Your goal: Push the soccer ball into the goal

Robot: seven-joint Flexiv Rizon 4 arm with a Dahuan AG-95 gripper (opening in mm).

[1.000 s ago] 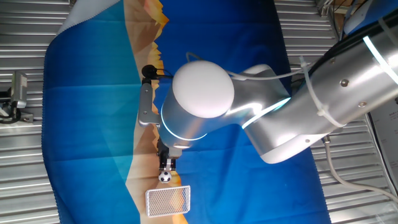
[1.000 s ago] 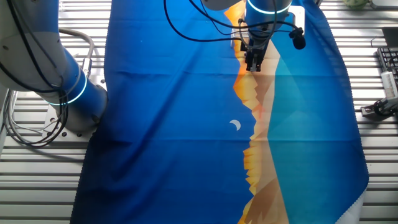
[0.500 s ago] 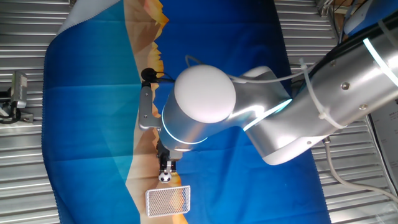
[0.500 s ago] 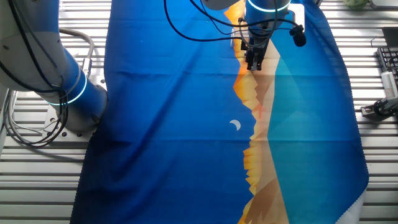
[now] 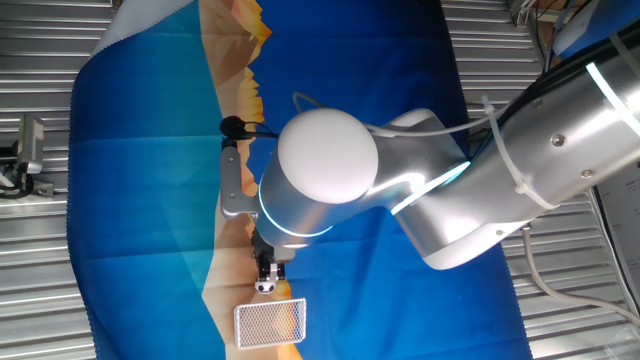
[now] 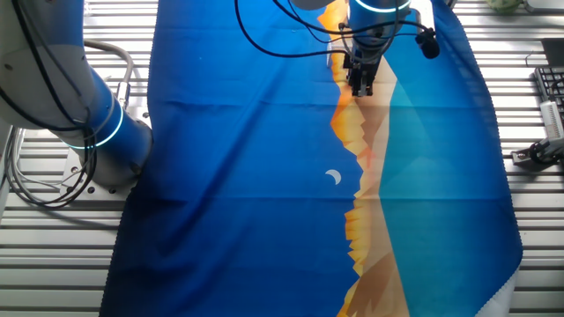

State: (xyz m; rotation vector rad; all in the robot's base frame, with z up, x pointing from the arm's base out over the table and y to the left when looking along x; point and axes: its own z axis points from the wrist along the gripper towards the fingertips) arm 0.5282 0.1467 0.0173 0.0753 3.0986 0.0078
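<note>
Gripper (image 5: pixel 268 273) points down at the cloth, fingertips at the soccer ball (image 5: pixel 264 286); the fingers are closed. Ball lies on the orange band of the blue printed cloth (image 5: pixel 140 180), just short of the goal (image 5: pixel 269 322) and nearly at its mesh front. Nothing stands between ball and goal. From the other fixed view the gripper (image 6: pixel 360 86) hangs beneath black cables (image 6: pixel 282 44); ball is out of sight there, but the goal's white edge shows behind the gripper. A metal fixture (image 5: pixel 30 150) sits well apart on the slatted table (image 5: pixel 40 260).
</note>
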